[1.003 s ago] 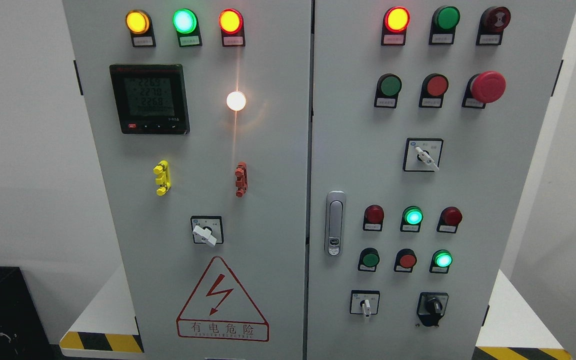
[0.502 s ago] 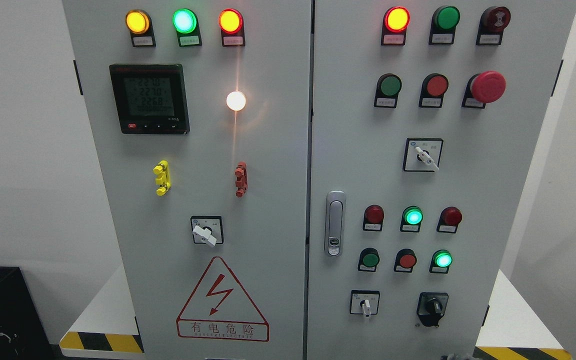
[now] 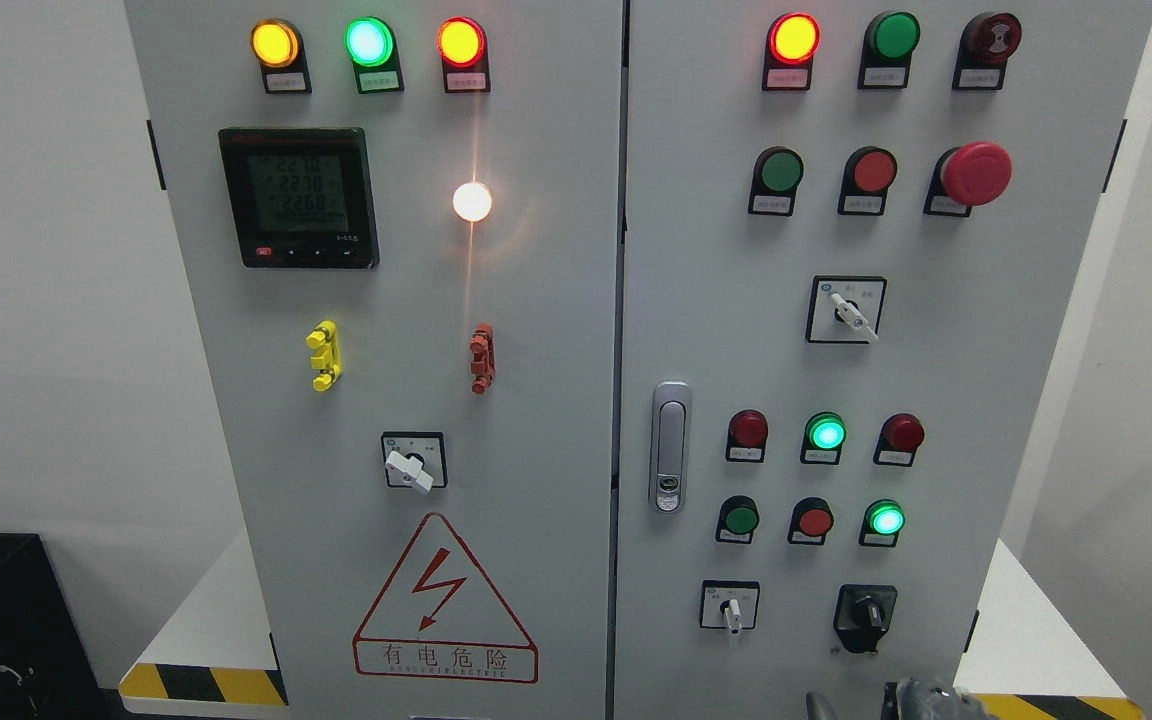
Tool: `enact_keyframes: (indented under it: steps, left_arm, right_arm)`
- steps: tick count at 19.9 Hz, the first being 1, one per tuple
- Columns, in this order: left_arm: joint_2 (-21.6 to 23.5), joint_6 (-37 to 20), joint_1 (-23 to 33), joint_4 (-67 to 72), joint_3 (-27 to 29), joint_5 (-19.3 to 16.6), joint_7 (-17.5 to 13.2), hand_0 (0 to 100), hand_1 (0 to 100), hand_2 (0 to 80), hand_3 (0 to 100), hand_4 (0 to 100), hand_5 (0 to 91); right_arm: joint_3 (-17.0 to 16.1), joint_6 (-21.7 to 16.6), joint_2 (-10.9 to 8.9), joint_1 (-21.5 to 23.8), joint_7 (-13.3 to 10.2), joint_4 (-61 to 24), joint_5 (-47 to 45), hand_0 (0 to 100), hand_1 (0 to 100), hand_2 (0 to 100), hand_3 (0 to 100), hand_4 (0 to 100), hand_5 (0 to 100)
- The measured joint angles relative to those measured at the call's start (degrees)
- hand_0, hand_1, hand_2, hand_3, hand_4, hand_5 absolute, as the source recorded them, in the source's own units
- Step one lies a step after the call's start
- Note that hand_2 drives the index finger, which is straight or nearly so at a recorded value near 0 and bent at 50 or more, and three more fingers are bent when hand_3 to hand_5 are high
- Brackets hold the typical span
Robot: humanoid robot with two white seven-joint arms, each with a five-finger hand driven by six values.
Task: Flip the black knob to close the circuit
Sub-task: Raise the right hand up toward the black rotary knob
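The black knob (image 3: 867,611) sits on a black plate at the lower right of the grey cabinet's right door (image 3: 936,370), its handle standing roughly upright. Just below it, at the bottom edge of the head view, the top of my right hand (image 3: 911,697) pokes into the picture as grey and dark metal parts. It is a short way under the knob and not touching it. Most of the hand is cut off by the frame edge. My left arm does not show.
A white selector switch (image 3: 730,607) is left of the knob. Above it are red and green buttons and lit green lamps (image 3: 885,520). A silver door latch (image 3: 670,446) is at the door's left edge. A white platform with yellow-black striping (image 3: 1046,705) lies below.
My right hand has risen into view at the bottom edge under the black knob; one second ago it was not visible. The meter digits have flickered.
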Motion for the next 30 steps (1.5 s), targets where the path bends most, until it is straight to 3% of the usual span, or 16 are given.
enact_keyframes:
  steps: [30]
  left_arm:
    - [0.0, 0.0, 0.0, 0.0, 0.0, 0.0, 0.0, 12, 56, 0.0, 0, 0, 0.0]
  right_arm:
    - [-1.4, 0.3, -2.03, -5.4, 1.6, 1.8, 0.3, 0, 0, 92, 100, 95, 98]
